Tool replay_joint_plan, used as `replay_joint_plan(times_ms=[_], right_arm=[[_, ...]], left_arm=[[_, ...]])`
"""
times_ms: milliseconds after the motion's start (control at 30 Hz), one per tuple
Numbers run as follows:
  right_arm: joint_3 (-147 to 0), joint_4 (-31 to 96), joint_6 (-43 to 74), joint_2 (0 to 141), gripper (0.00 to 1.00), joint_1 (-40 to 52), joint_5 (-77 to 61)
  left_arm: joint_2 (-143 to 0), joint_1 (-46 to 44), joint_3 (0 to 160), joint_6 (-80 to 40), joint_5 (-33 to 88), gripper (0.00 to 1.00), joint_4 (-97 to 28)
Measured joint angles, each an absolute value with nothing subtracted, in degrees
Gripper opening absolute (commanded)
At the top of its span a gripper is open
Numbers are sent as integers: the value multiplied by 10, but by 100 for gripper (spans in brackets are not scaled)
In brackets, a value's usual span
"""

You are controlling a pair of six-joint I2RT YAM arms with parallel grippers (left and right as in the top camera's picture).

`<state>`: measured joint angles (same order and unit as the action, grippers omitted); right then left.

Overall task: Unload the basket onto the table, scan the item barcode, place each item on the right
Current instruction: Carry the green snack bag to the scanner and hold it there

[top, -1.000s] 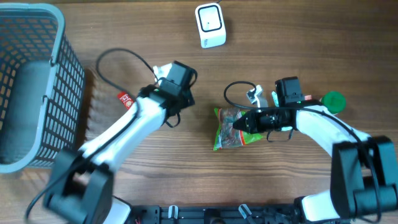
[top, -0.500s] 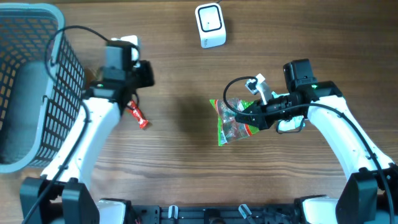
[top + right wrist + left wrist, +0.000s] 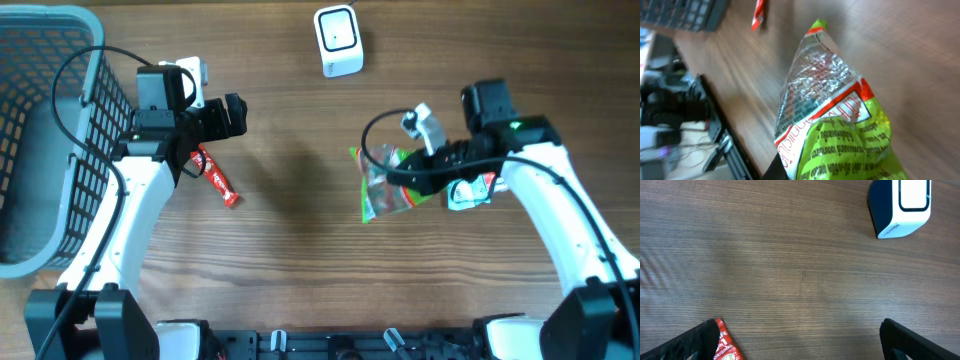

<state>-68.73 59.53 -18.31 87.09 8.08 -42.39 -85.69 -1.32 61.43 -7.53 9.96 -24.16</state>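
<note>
My right gripper (image 3: 408, 180) is shut on a green and clear snack bag (image 3: 383, 186), which it holds up off the table. In the right wrist view the bag (image 3: 832, 120) fills the lower middle of the frame, printed side towards the camera. The white barcode scanner (image 3: 337, 40) stands at the far middle of the table, apart from the bag. My left gripper (image 3: 222, 116) is wide open over bare wood and holds nothing. In the left wrist view the scanner (image 3: 902, 205) is at the top right.
A red sachet (image 3: 216, 177) lies flat on the table just below the left gripper; its end (image 3: 725, 342) shows beside the left finger. A grey mesh basket (image 3: 60, 60) fills the left edge. A small white and red item (image 3: 472, 190) lies under the right arm.
The left arm has swung from the middle to the left beside the basket, and its jaws have opened wide. The right gripper has lifted the bag off the table and shifted it slightly right.
</note>
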Motion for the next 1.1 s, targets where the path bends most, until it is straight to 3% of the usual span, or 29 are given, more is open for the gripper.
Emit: replay_joint_plan(times_ms=[267, 433, 500, 1100], right_arm=[[-941, 731, -178, 893, 4, 81, -352], [-1216, 910, -183, 1018, 4, 86, -276], [-1281, 917, -184, 1058, 4, 95, -249], [-1329, 590, -383, 1211, 4, 274, 70]], left_arm=[[-857, -13, 614, -75, 103, 100, -243], [-857, -13, 614, -75, 104, 100, -243], [-857, -13, 614, -75, 104, 100, -244], [-857, -13, 614, -75, 104, 100, -244]])
